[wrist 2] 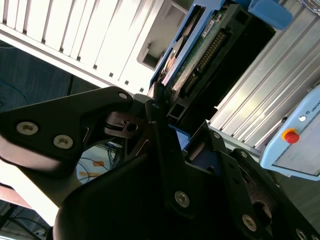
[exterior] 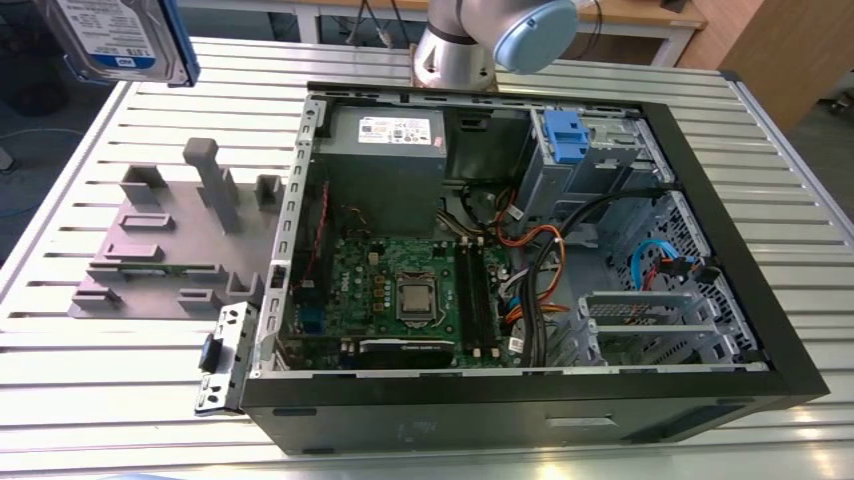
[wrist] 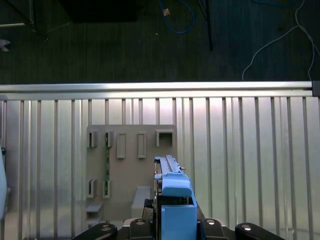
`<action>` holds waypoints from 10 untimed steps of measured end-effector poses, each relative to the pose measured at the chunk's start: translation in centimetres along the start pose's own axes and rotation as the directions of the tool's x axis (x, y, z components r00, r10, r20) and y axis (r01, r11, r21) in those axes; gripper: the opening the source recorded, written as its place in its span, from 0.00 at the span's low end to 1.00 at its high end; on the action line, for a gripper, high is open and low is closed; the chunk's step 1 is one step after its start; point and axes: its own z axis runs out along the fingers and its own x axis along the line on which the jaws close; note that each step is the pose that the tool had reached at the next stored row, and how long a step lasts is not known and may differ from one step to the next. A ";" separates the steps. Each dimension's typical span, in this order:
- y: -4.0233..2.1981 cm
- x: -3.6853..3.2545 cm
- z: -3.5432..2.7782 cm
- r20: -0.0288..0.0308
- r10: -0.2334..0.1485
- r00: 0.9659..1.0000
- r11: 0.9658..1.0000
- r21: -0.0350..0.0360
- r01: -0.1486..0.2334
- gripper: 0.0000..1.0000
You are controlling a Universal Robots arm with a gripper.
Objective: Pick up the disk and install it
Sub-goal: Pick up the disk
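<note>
While the disk is off the table: the slatted silver-metal table bears the case and the holder, but not the disk.
Case: the open black desktop computer case lies on its side mid-table, its green motherboard facing up.
Holder: the grey plastic slotted holder sits just beside the case, on the exterior view's left; in the first wrist view it lies beneath the held disk.
Bay: the grey metal drive bay with its blue plastic bracket is in the case's far corner, toward the exterior view's right.
Disk: the flat rectangular silver-metal disk, with a white-and-blue label and blue rails, hangs roughly upright at the exterior view's far left, well apart from the bay.
Axis: in the second wrist view the disk is seen edge-on, its long axis running straight out from the grip.
Gripper: the black gripper has its fingers clamped on the disk's near end.
</note>
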 end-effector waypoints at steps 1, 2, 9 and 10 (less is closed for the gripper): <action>-0.05 0.00 0.00 0.000 0.000 1.000 1.000 0.000 0.000 0.37; -0.09 0.00 0.00 0.000 0.000 1.000 1.000 0.000 0.000 0.37; -0.53 -0.02 -0.01 0.000 0.000 1.000 1.000 0.000 0.000 0.37; -0.58 -0.02 -0.01 0.000 0.000 1.000 1.000 0.000 0.000 0.37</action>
